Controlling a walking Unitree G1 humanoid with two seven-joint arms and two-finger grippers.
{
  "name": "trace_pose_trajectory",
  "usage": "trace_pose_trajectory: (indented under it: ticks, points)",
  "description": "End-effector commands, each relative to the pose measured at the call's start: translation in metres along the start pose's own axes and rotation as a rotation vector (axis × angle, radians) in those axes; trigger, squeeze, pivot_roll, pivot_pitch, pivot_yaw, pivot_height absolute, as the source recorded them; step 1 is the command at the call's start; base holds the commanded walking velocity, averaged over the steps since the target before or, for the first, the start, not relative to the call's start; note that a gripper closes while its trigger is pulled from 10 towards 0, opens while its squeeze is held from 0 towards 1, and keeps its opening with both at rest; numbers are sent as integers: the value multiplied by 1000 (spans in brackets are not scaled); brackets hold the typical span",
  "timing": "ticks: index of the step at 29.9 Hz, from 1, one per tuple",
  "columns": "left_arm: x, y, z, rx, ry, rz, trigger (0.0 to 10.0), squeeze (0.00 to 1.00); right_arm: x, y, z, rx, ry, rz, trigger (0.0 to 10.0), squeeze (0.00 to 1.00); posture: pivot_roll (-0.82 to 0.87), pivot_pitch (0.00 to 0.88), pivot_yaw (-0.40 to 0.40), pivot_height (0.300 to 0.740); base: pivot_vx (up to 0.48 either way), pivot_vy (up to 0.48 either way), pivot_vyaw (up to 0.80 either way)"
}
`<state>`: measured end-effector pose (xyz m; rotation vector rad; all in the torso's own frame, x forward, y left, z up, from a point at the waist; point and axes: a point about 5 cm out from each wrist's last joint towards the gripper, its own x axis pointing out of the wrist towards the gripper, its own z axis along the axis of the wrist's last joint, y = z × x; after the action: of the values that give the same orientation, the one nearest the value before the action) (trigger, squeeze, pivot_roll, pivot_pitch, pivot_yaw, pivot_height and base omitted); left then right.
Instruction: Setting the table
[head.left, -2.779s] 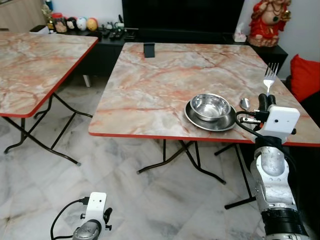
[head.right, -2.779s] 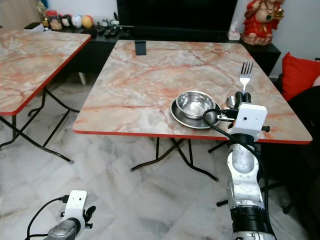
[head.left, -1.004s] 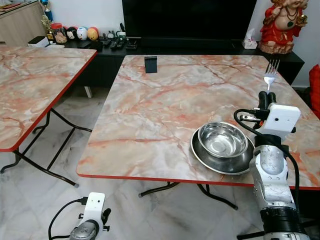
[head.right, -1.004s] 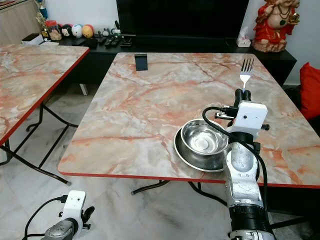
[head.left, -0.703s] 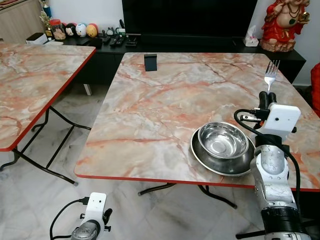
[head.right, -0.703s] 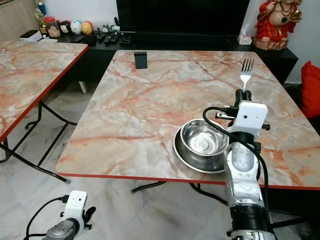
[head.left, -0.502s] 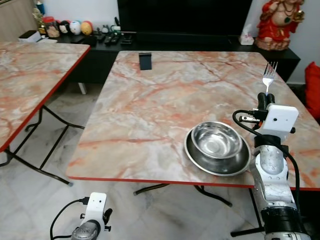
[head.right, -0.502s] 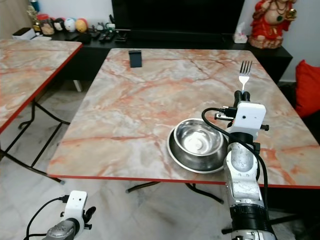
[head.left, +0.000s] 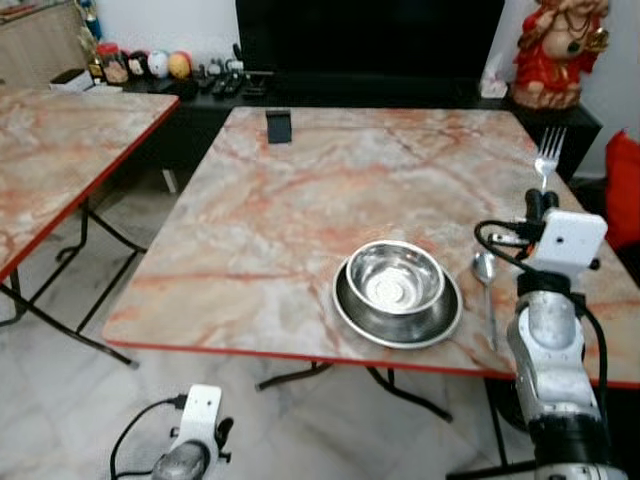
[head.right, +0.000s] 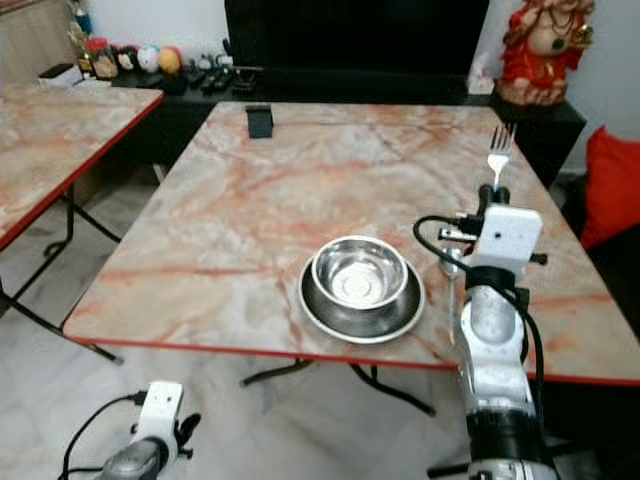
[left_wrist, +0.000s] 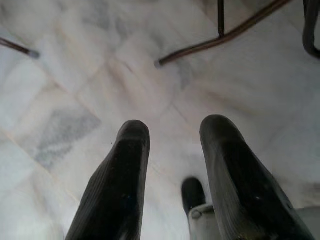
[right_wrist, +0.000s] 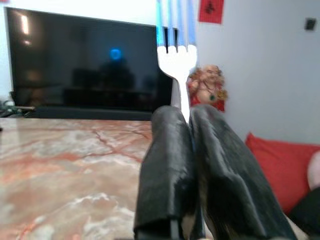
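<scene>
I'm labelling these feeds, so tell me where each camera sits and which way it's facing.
Left eye, right eye: on the head, looking forward and down at the marble table with bowl, plate and spoon; right arm raised, left arm low.
Left wrist: along the open left end effector, down at the floor.
Right wrist: along the right end effector shut on the fork, toward the TV.
Shared: fork, table.

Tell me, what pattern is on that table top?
Pink-orange marble veining with a red edge on the table, clearest in the left eye view.
</scene>
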<state>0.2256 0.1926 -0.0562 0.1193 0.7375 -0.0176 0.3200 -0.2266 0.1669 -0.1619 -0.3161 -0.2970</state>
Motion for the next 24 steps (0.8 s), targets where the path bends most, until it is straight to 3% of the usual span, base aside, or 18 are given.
trace_pose_trajectory:
  ticks: [1, 5, 17, 24]
  points:
    - [-1, 4, -3, 11, 17, 9, 10000, 0, 2, 1, 3, 7, -4, -3, 10000, 0, 24, 0, -12, 740, 0, 0, 0]
    - [-1, 5, -3, 10, 18, 12, 10000, 0, 2, 1, 1, 12, 14, -10, 10000, 0, 24, 0, -12, 740, 0, 0, 0]
    - [-1, 7, -2, 7, 17, 15, 10000, 0, 3, 2, 0, 3, 29, -5, 10000, 0, 25, 0, -7, 740, 0, 0, -800]
    - [-1, 7, -2, 7, 19, 12, 10000, 0, 8, -4, -7, -13, 104, -6, 10000, 0, 26, 0, -7, 740, 0, 0, 0]
